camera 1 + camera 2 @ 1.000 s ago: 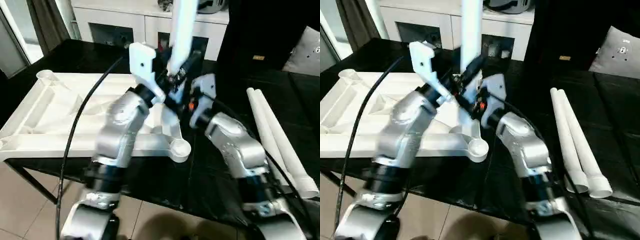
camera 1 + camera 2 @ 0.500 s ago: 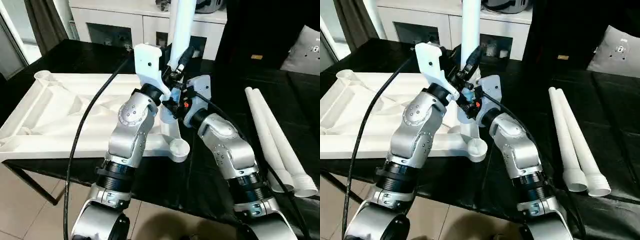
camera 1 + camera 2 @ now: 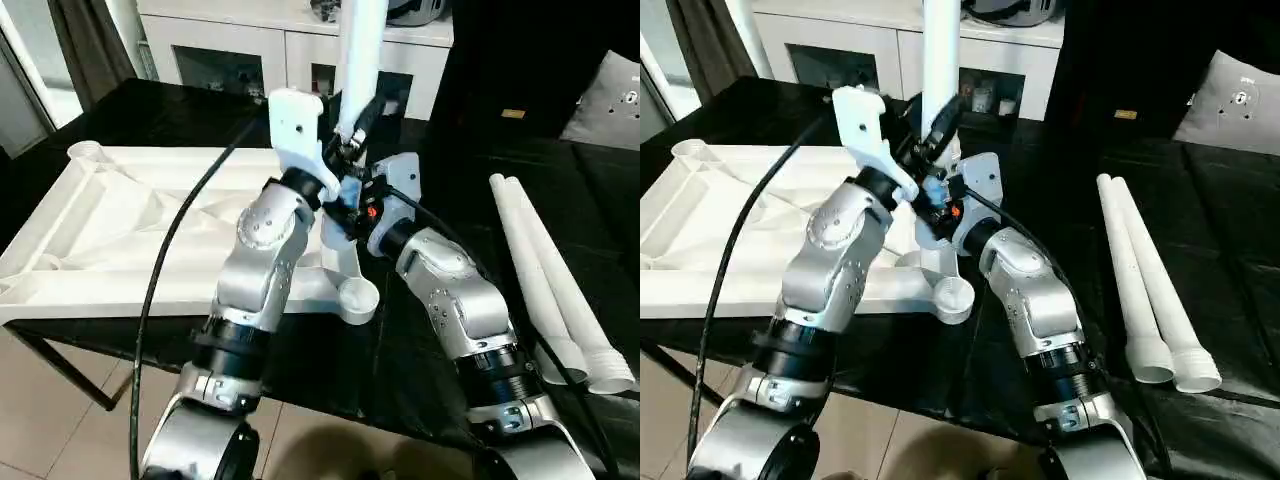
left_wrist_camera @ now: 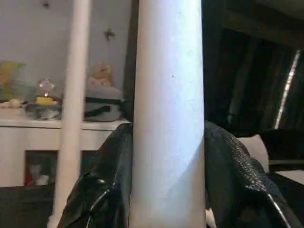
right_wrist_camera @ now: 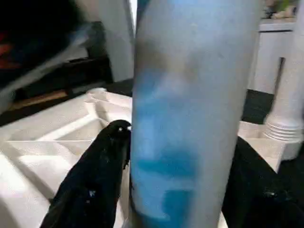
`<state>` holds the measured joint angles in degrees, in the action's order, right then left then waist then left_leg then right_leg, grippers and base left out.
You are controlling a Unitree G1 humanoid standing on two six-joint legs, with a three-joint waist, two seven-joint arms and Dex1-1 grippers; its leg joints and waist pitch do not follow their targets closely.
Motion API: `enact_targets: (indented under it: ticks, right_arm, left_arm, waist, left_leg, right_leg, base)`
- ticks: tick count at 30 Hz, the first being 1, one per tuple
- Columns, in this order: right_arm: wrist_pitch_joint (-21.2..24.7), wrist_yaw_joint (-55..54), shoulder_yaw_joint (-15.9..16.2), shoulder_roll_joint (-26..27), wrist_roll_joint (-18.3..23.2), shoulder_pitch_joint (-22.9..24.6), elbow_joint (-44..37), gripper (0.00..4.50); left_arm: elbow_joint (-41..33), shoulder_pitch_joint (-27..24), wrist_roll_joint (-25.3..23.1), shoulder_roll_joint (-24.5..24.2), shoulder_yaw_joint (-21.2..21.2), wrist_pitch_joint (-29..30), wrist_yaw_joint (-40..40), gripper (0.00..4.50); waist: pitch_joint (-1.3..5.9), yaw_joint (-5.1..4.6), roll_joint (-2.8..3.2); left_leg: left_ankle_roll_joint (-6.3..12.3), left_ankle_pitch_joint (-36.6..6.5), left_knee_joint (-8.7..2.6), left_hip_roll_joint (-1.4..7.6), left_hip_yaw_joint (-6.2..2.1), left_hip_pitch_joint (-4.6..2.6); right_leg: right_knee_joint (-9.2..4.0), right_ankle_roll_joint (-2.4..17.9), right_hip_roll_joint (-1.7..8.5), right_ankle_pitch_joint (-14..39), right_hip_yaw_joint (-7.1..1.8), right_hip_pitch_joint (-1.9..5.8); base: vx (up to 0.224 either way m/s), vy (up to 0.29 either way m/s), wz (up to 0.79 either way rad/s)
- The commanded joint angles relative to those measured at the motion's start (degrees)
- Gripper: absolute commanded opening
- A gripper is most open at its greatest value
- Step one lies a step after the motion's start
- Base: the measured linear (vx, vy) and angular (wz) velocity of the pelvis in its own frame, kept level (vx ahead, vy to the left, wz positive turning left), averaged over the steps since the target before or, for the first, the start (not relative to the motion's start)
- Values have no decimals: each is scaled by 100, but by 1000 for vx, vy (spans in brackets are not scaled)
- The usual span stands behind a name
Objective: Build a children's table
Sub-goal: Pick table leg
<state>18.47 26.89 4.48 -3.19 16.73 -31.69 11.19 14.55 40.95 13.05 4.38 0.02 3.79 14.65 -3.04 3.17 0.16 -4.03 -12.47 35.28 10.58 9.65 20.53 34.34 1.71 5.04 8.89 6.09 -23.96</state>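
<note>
Left wrist view | smooth white tubular leg (image 4: 167, 118) | both arms' black fingers (image 4: 102, 190) clasp it

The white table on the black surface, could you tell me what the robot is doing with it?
Both grippers, left and right, clasp one upright leg above the upturned table top, by its near right corner. Two more legs lie on the black surface to the robot's right, and the near corner socket is empty.

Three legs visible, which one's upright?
The leg between both grippers, standing vertical over the tabletop. The other two legs lie flat side by side on the black surface, on the robot's right.
</note>
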Motion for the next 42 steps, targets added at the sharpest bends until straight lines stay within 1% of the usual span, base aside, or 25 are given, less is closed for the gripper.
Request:
enact_targets:
  ticks: [1,2,3,4,6,7,9,10,11,13,14,16,20,24,25,26,27,28,29,33,35,36,37,38,42]
  right_arm:
    - [294,361,-361,-212,499,29,-378,305]
    - [537,500,-529,-309,773,57,-448,311]
    - [537,500,-529,-309,773,57,-448,311]
    - [693,581,-634,-371,941,70,-487,330]
    - [1007,780,-881,-590,1275,113,-586,349]
    - [1007,780,-881,-590,1275,113,-586,349]
    - [1304,872,-1234,-818,1601,107,-591,374]
    - [1304,872,-1234,-818,1601,107,-591,385]
    - [1456,854,-1419,-940,1767,85,-563,390]
    - [1534,858,-1474,-986,1844,86,-577,411]
    - [1582,870,-1501,-1016,1887,92,-594,420]
    - [1724,931,-1550,-1082,1985,101,-625,436]
    - [1908,1081,-1560,-1197,2084,100,-656,450]
    - [2013,1385,-1426,-1373,2155,126,-737,450]
    - [1992,1718,-1243,-1557,2113,167,-802,450]
    - [1960,1968,-1104,-1693,2061,199,-857,450]
    - [1960,1968,-1104,-1693,2061,199,-857,450]
    - [1938,2123,-1019,-1776,2026,219,-892,450]
    - [1889,2316,-895,-1895,1947,224,-913,450]
    - [1767,2876,-440,-2267,1677,183,-970,450]
    - [1756,2973,-364,-2300,1645,179,-991,450]
    - [1728,3051,-276,-2322,1593,178,-1005,450]
    - [1719,3094,-222,-2334,1568,175,-1009,450]
    - [1689,3139,-156,-2349,1530,174,-1006,450]
    - [1540,3361,62,-2358,1463,153,-966,450]
  left_arm:
    - [123,138,294,-181,343,237,40,179]
    - [125,175,545,-188,483,376,124,178]
    - [125,175,545,-188,483,376,124,178]
    - [125,200,717,-186,577,465,178,178]
    - [91,251,1135,-207,787,706,341,178]
    - [91,251,1135,-207,787,706,341,178]
    - [39,328,1618,-281,983,1043,636,178]
    - [39,328,1618,-281,983,1043,636,178]
    - [15,381,1900,-355,1084,1272,868,178]
    - [-6,398,2008,-389,1110,1375,970,178]
    - [-21,409,2062,-409,1123,1421,1035,178]
    - [-56,432,2187,-441,1153,1554,1143,178]
    - [-128,446,2378,-516,1122,1766,1376,178]
    - [-266,420,2536,-616,1006,1961,1732,178]
    - [-346,399,2585,-681,889,2050,1983,178]
    - [-428,375,2608,-740,782,2113,2192,178]
    - [-428,375,2608,-740,782,2113,2192,178]
    - [-482,358,2619,-777,712,2150,2323,178]
    - [-558,327,2575,-849,574,2155,2520,178]
    - [-875,180,2413,-1052,84,2133,3175,178]
    - [-916,157,2375,-1070,5,2116,3236,178]
    - [-960,126,2333,-1088,-87,2094,3310,178]
    - [-997,102,2299,-1111,-160,2078,3379,178]
    - [-1038,72,2270,-1129,-229,2075,3432,178]
    - [-1165,-31,2102,-1190,-464,2015,3536,178]
  waist:
    - [422,12,-23]
    - [427,12,-25]
    - [426,14,-25]
    - [431,27,-28]
    - [441,53,-35]
    - [442,57,-32]
    - [451,72,-29]
    - [450,75,-34]
    - [449,85,-17]
    - [451,97,-28]
    - [438,100,-32]
    - [438,86,-41]
    - [434,74,-43]
    - [442,85,-41]
    - [445,92,-61]
    - [449,100,-38]
    - [448,102,-46]
    - [445,106,-39]
    - [441,109,-58]
    - [425,136,-61]
    - [412,132,-67]
    - [413,129,-85]
    - [414,134,-80]
    - [422,128,-98]
    - [421,128,-88]
  left_leg:
    - [426,-472,-398,182,-49,35]
    - [449,-448,-395,188,-51,39]
    - [466,-448,-389,179,-38,22]
    - [483,-393,-382,179,-38,28]
    - [514,-319,-375,176,-35,31]
    - [522,-302,-374,180,-36,34]
    - [551,-224,-365,178,-34,35]
    - [545,-208,-363,175,-27,28]
    - [538,-195,-367,183,-36,27]
    - [519,-188,-365,175,-32,23]
    - [506,-225,-369,173,-29,31]
    - [472,-238,-364,155,-22,46]
    - [469,-282,-368,153,-23,39]
    - [449,-215,-366,165,-32,39]
    - [479,-189,-364,169,-31,37]
    - [506,-132,-359,178,-34,39]
    - [529,-129,-357,180,-30,38]
    - [543,-117,-359,193,-32,38]
    - [557,-145,-358,191,-24,33]
    - [489,-235,-368,200,-25,39]
    - [438,-315,-372,192,-23,42]
    - [428,-325,-371,189,-17,39]
    - [403,-328,-376,198,-27,42]
    - [397,-298,-375,206,-26,36]
    - [407,-274,-375,205,-26,41]
  right_leg:
    - [-374,855,309,1138,-312,446]
    - [-366,859,309,1112,-311,447]
    - [-369,886,305,1114,-313,446]
    - [-365,935,305,1090,-311,447]
    - [-354,1015,308,1041,-304,448]
    - [-356,1024,309,1043,-303,438]
    - [-352,1051,308,1004,-299,436]
    - [-345,1063,312,1007,-302,440]
    - [-347,1069,310,1032,-297,433]
    - [-351,1067,311,1053,-296,438]
    - [-361,1052,313,1133,-292,439]
    - [-385,982,308,1228,-285,455]
    - [-412,890,301,1451,-271,446]
    - [-392,872,304,1385,-276,449]
    - [-388,885,302,1326,-272,454]
    - [-364,918,306,1212,-279,454]
    - [-369,929,302,1185,-279,455]
    - [-355,976,311,1133,-286,446]
    - [-367,979,306,1159,-283,444]
    - [-388,913,326,1454,-294,453]
    - [-408,826,324,1624,-293,451]
    - [-420,806,320,1672,-293,447]
    - [-412,800,322,1692,-290,446]
    - [-401,812,321,1629,-296,444]
    - [-386,856,316,1527,-302,443]
  base:
    - [0,0,0]
    - [0,0,0]
    - [0,0,0]
    - [0,0,0]
    - [0,0,0]
    - [0,0,0]
    - [0,0,0]
    - [0,0,0]
    - [0,0,0]
    - [0,0,0]
    - [0,0,0]
    - [0,0,0]
    - [0,0,0]
    - [0,0,0]
    - [0,0,0]
    - [0,0,0]
    - [0,0,0]
    - [0,0,0]
    - [0,0,0]
    - [0,0,0]
    - [0,0,0]
    - [0,0,0]
    - [0,0,0]
    - [0,0,0]
    - [0,0,0]
